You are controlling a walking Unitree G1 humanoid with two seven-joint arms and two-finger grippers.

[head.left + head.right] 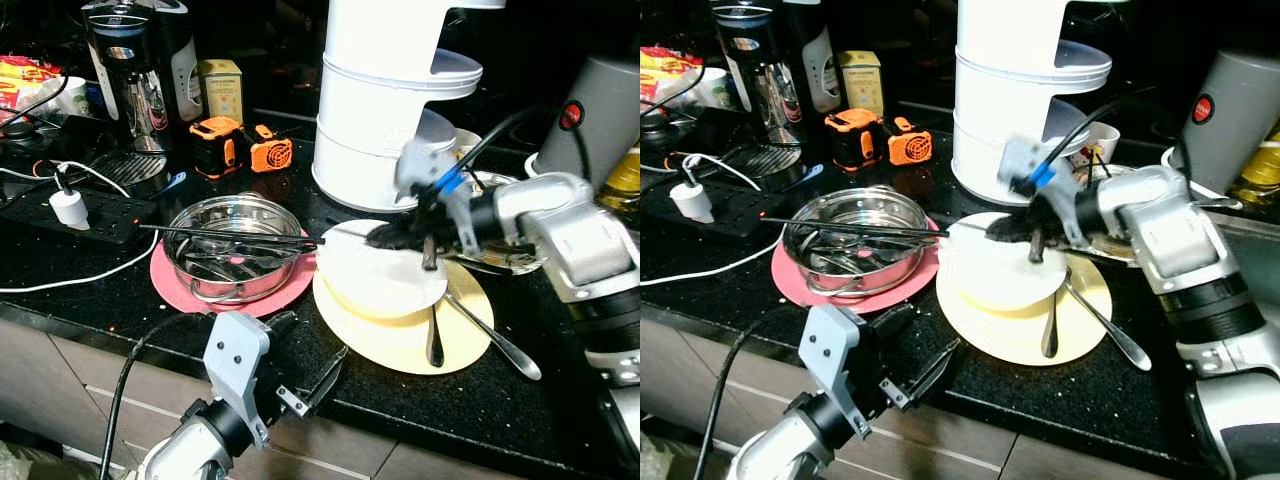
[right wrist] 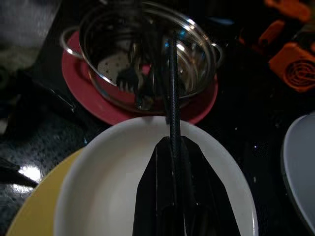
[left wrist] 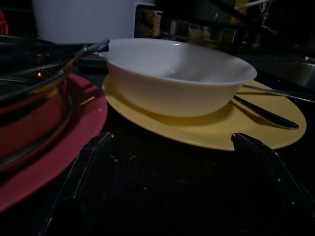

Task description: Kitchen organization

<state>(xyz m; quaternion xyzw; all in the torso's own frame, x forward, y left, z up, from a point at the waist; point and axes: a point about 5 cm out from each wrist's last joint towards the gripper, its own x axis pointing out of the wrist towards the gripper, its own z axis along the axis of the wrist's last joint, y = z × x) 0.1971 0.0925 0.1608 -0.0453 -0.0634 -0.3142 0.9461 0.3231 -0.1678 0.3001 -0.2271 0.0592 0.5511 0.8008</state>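
Pinching black chopsticks, right tool hovers over white bowl

Home kitchen: we are looking at a black speckled stone countertop carrying a black-and-chrome coffee maker, a round steel pot holding cutlery on a red plate, a white bowl on a yellow plate, and a black power strip.
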